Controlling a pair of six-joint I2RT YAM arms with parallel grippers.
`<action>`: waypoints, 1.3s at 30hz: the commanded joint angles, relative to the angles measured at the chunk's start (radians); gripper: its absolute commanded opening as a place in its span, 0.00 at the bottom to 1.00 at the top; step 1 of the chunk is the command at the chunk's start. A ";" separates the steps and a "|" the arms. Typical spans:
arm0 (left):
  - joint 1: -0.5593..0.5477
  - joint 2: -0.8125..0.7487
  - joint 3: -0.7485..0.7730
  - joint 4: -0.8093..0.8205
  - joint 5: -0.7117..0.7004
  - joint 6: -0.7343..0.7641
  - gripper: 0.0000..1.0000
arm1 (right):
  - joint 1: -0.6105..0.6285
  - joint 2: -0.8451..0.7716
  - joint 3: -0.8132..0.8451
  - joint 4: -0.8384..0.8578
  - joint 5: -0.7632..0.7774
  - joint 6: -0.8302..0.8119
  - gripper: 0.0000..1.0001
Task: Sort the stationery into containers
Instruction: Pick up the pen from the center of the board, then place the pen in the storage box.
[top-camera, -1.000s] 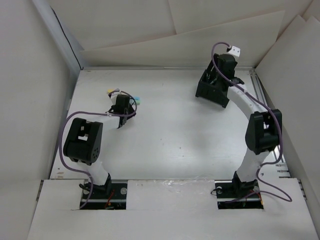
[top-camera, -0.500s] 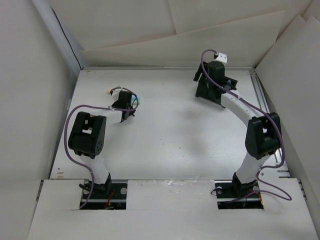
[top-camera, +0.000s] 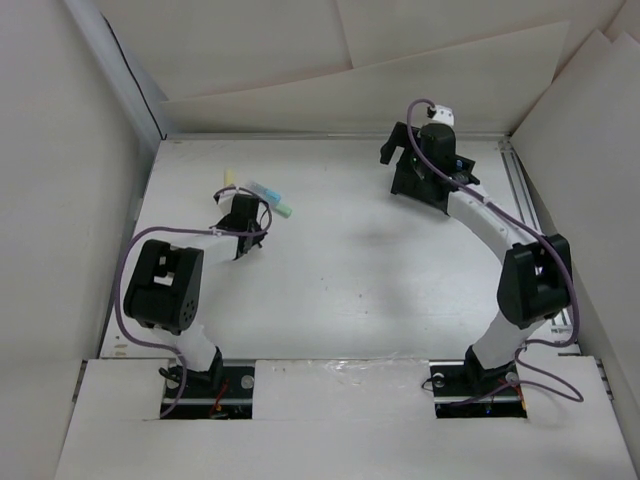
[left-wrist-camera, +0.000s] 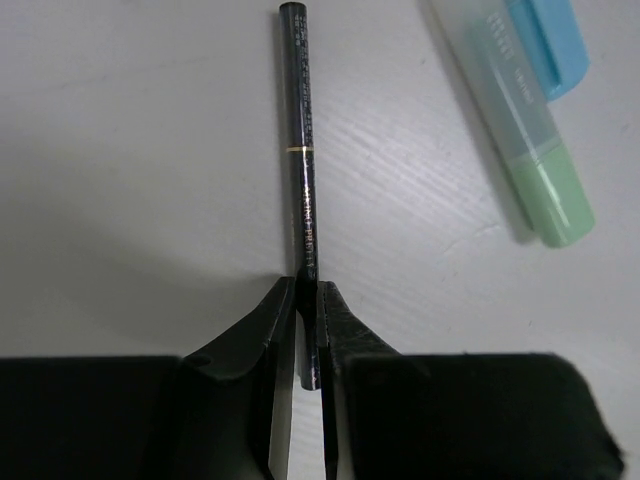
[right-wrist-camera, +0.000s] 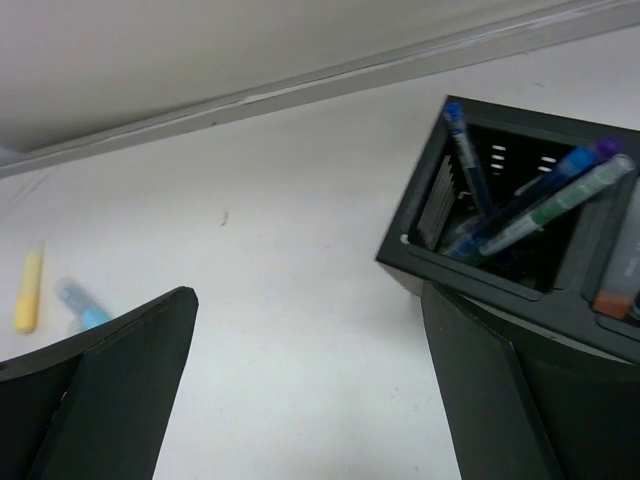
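The counter (top-camera: 350, 270) lies open between the arms. The far wall and the right hand crowd the organiser (right-wrist-camera: 415, 200), which has pens standing in one compartment. The right hand (right-wrist-camera: 308, 295) hangs wide and empty beside it. The left hand (left-wrist-camera: 308, 290) has drawn back, uncovering the blue highlighter (left-wrist-camera: 520, 120), and pinches a thin dark pen (left-wrist-camera: 298, 150), likely ready for carrying across.

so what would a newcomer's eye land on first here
The left gripper is pinched shut on a thin dark pen, with a blue-and-green highlighter lying just beside it. Far right in the top view, the black organiser already holds several pens, with the open right gripper beside it.
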 joint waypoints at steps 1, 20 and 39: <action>-0.003 -0.117 -0.086 -0.016 0.008 -0.013 0.00 | 0.048 -0.049 -0.006 0.005 -0.142 -0.017 1.00; -0.050 -0.467 -0.361 0.469 0.649 0.150 0.00 | 0.328 0.039 -0.055 0.101 -0.528 0.053 0.69; -0.050 -0.499 -0.427 0.660 0.893 0.113 0.00 | 0.293 0.156 -0.021 0.184 -0.606 0.133 0.62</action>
